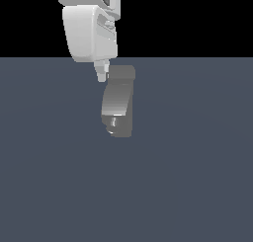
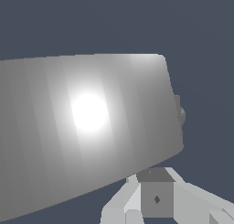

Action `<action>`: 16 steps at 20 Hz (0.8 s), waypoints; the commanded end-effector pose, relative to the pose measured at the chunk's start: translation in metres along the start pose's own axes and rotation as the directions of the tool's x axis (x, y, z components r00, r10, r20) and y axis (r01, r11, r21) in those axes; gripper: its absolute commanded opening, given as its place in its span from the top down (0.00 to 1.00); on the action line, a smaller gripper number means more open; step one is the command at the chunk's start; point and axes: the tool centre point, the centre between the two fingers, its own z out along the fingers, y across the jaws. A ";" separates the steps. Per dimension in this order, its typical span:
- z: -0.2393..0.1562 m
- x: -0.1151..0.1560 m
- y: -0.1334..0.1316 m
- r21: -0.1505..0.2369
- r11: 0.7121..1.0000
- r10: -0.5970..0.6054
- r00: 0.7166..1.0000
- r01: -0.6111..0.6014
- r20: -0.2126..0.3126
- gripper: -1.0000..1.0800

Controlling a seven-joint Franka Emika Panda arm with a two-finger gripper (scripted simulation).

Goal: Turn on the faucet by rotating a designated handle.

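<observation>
The faucet (image 1: pixel 117 105) is a grey shiny curved column on the floor, with a darker rounded end low down toward the camera. A flat, duller grey piece across its top is the handle (image 1: pixel 123 72); its shape is hard to make out from here. My gripper (image 1: pixel 101 77) hangs from the white arm, its narrow tip right beside the handle on the exterior view's left; contact is unclear. The fingers look pressed together with nothing between them. In the wrist view the shiny faucet body (image 2: pixel 87 127) fills most of the frame, close in front of the gripper (image 2: pixel 155 198).
A plain dark blue-grey floor (image 1: pixel 197 177) spreads around the faucet. The white arm (image 1: pixel 91 28) comes down from above, just to the exterior view's left of the faucet's top.
</observation>
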 end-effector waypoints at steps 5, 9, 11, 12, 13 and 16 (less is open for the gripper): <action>0.000 0.050 -0.001 0.003 0.999 0.032 0.999 -0.032 0.001 1.00; 0.000 0.066 0.000 0.003 0.999 0.033 0.999 -0.033 0.000 1.00; 0.000 0.054 -0.003 0.003 1.000 0.011 1.000 -0.011 0.001 1.00; 0.000 0.058 -0.006 0.003 1.000 0.012 1.000 -0.012 0.001 1.00; 0.000 0.062 -0.009 0.003 1.000 0.013 1.000 -0.013 0.001 1.00; 0.000 0.074 -0.019 0.003 1.000 0.016 1.000 -0.016 0.001 1.00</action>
